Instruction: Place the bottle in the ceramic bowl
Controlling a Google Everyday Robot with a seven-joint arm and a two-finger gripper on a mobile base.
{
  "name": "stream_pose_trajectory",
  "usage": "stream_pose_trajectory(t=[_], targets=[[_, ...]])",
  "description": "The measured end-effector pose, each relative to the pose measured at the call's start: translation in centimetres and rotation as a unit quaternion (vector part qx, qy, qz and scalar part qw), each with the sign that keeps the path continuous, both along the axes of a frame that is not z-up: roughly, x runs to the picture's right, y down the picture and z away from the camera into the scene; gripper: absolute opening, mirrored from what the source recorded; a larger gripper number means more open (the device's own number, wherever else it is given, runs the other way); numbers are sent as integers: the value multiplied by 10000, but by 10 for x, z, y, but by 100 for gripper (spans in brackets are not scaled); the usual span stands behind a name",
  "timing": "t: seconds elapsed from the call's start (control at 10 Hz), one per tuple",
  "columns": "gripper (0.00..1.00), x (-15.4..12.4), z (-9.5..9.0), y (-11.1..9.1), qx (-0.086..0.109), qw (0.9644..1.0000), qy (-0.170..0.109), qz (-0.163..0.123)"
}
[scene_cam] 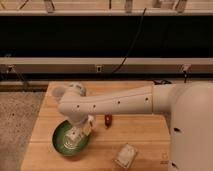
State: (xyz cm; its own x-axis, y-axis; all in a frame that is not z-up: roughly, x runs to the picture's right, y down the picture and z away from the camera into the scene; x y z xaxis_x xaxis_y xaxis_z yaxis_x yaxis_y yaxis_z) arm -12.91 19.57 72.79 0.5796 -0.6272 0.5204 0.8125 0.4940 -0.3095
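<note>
1. You have the gripper down over the green ceramic bowl, at its right half, hanging from the white arm that reaches in from the right.
2. The bottle is the whitish boxy thing under the wrist, inside the bowl's outline. It looks to be between the gripper's opening jaws, though the wrist hides the contact, so take that as likely and not certain. Whether its lower end touches the bowl floor, you cannot tell from here.
3. Expect the bottle to be light and stiff, probably plastic, with smooth flat sides that could slip. The flat faces across its middle are the sound place to hold it; the capped end would be a poor one.
4. The bowl is hard ceramic and shallow, so a long bottle may lie across it and lean on the rim. A low release is safer than a drop, which could chip or shove the bowl.
5. The bowl sits near the front left corner of the wooden table, so the edge is close on those sides.
6. Just right of the bowl stands a small dark-red bottle, and a pale packet lies further right near the front. A white cup sits behind, near the arm.
7. The open room for pulling out is straight up.
</note>
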Motion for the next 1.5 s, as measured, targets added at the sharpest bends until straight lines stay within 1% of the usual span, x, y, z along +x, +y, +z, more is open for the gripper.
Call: stream_pose_trajectory(t=[0.3,0.5,0.6,0.8,0.9,1.1,1.5], targets=[[37,-2,0,-1,-30,10000,-41,-56],[50,-2,1,-2,-45,9999,-55,-79],[59,-2,2,-3,-49,9999,-59,-84],[73,-4,3,-4,-56,9999,-73,-114],[78,-6,3,-4,-65,9998,-89,-141],[80,-6,4,-5,-74,9998,-89,-157],[80,-8,5,-8,-111,9996,-104,-240]])
